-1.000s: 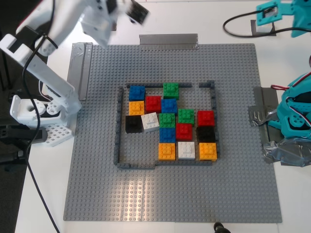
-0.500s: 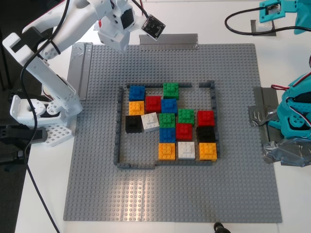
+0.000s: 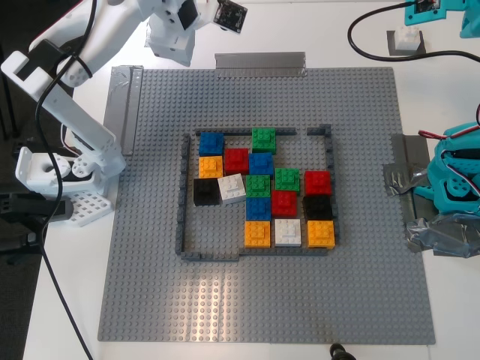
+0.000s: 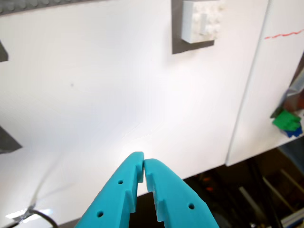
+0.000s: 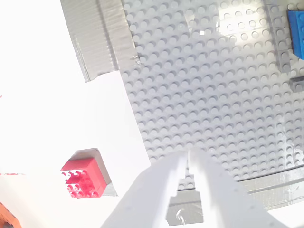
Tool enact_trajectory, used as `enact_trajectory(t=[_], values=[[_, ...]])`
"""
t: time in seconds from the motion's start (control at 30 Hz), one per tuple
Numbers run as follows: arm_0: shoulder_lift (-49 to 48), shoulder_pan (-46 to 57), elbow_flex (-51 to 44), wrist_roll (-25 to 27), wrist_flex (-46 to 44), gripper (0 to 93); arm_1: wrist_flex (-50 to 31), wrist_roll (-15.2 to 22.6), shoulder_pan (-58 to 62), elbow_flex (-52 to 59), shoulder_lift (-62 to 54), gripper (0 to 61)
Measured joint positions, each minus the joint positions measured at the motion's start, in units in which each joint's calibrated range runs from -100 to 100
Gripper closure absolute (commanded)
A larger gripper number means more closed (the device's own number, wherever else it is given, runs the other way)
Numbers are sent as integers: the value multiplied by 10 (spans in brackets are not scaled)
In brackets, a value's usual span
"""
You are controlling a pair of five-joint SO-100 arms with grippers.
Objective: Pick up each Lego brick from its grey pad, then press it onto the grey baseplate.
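White Lego brick (image 4: 202, 21) sits on its grey pad (image 4: 176, 40), well apart from my first claw (image 4: 143, 164).

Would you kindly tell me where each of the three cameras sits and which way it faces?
Exterior view: overhead, looking down on the grey baseplate; both arms show.
First wrist view: rides my first gripper, teal, facing the white brick on its grey pad.
Second wrist view: rides my second gripper, white, facing baseplate and red brick.
Shared: baseplate, white brick.

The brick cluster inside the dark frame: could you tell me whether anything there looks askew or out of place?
Yes. The white brick beside the black brick sits rotated, out of line with the stud grid of the grey baseplate, so it looks not pressed down. The dark frame also has gaps along its top edge.
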Motion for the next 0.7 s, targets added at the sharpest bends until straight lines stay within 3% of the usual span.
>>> enact_trajectory(t=[0.43, 0.53, 0.7], values=[[4, -45, 0, 4, -74, 927, 69, 2, -87, -221, 142, 612], [42, -53, -1, 3, -105, 871, 87, 10, -105, -277, 185, 612], [134, -53, -6, -14, -169, 853, 129, 13, -136, -390, 284, 612]])
